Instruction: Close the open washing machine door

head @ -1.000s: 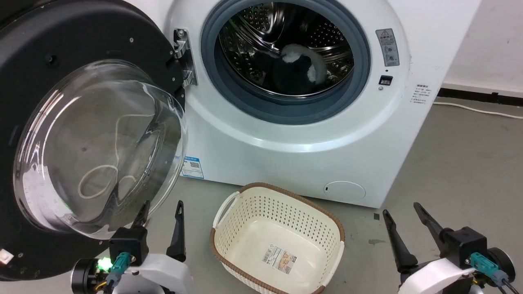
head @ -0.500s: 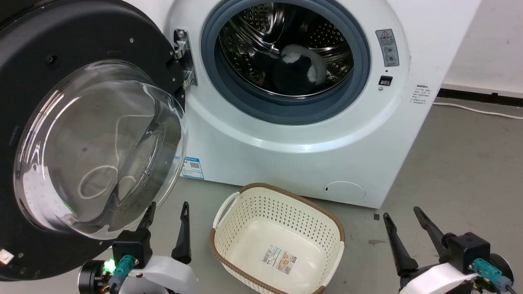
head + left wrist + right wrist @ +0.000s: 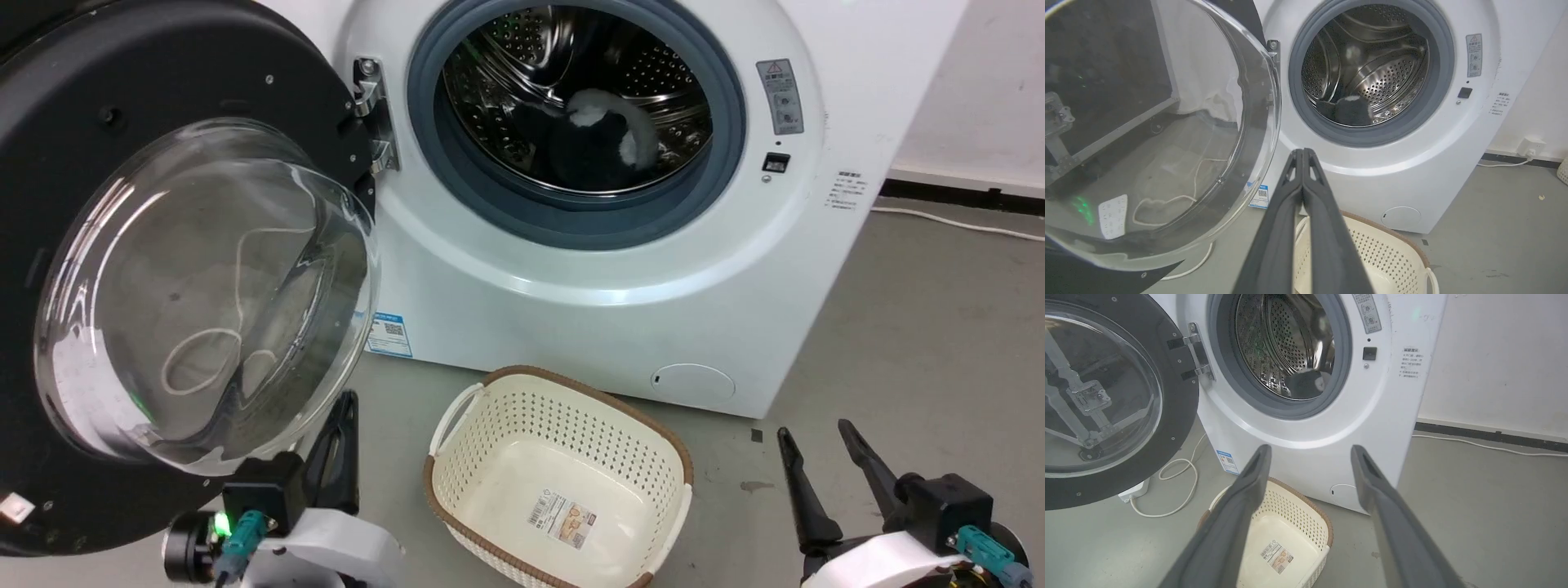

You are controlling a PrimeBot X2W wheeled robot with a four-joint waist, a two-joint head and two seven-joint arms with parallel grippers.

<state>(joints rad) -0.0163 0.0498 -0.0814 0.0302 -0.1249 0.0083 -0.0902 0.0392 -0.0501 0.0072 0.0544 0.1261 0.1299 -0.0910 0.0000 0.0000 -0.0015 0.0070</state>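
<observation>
The washing machine door stands swung wide open at the left, its black rim around a bulging clear glass bowl, hinged at a metal hinge. The white washing machine shows its steel drum with a dark and white garment inside. My left gripper is shut with nothing in it, just below and right of the glass bowl's lower edge; in the left wrist view its fingers meet tip to tip beside the door. My right gripper stands open at the lower right, away from the machine.
A cream perforated laundry basket with a brown rim sits empty on the grey floor in front of the machine, between my two grippers. A white cable loops on the floor under the door. Another cable runs along the wall at the right.
My left gripper has gone from open to shut and shifted slightly right under the glass bowl. The right gripper has sunk a little lower in the head view, still open.
</observation>
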